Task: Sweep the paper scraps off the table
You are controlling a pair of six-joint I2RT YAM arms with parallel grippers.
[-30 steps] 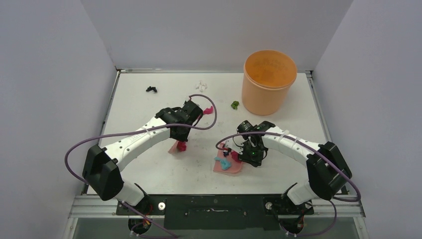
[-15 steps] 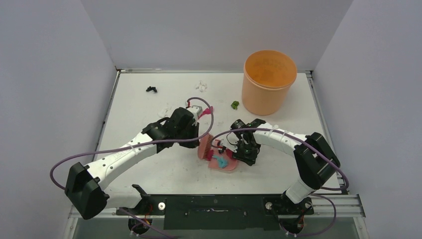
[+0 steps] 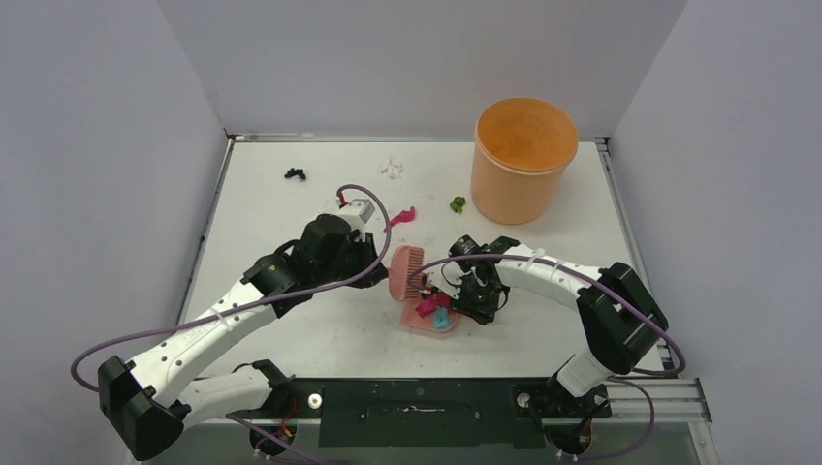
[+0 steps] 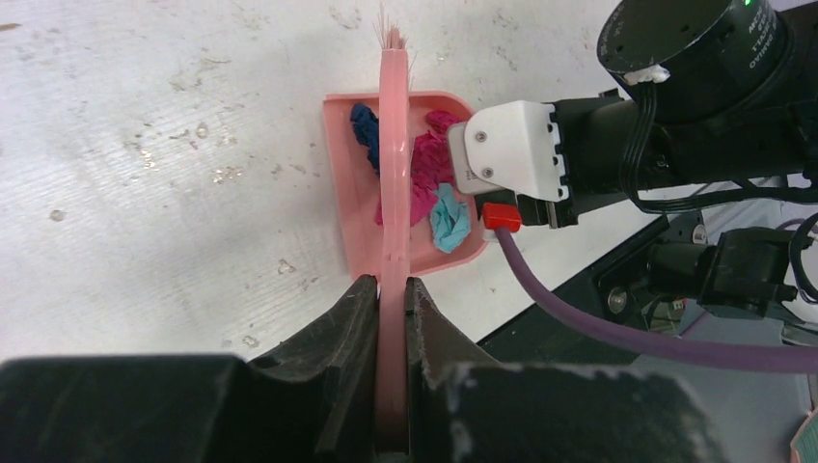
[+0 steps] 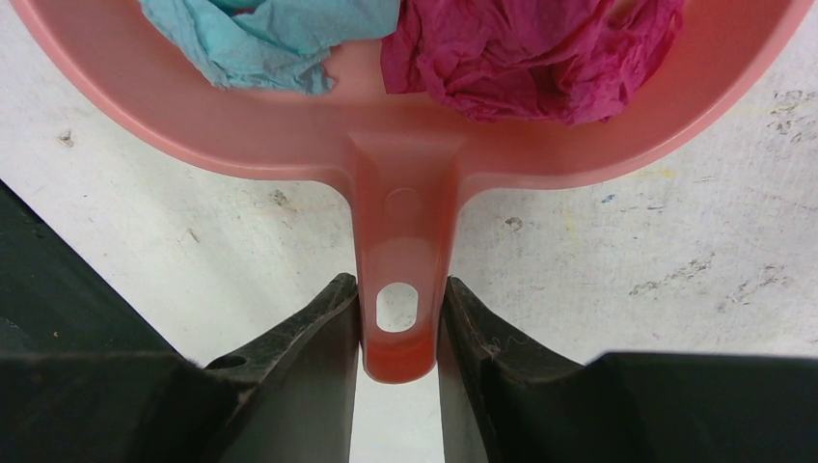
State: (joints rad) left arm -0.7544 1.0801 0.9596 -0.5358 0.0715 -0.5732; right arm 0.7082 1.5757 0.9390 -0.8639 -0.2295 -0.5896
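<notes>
The left hand (image 4: 391, 289) is clamped on the handle of the pink hand brush (image 4: 393, 145), which is held on edge over the pink dustpan (image 4: 345, 222) at centre frame. The dustpan's handle is pinched by the right hand (image 5: 400, 294). Magenta, dark blue and light blue paper scraps (image 4: 427, 183) are gathered in the pan. Black, white, green and magenta ones are scattered on the counter (image 3: 262, 213) toward the upper frame, the green one near the orange bucket (image 3: 523, 160).

left arm (image 3: 242, 300) stretched toward dustpan (image 4: 347, 212) from its left, left gripper (image 4: 391, 294) clamped on brush (image 4: 394, 145); right arm (image 3: 553, 276) bent on dustpan's right, right gripper (image 5: 400, 313) pinching its handle.
</notes>
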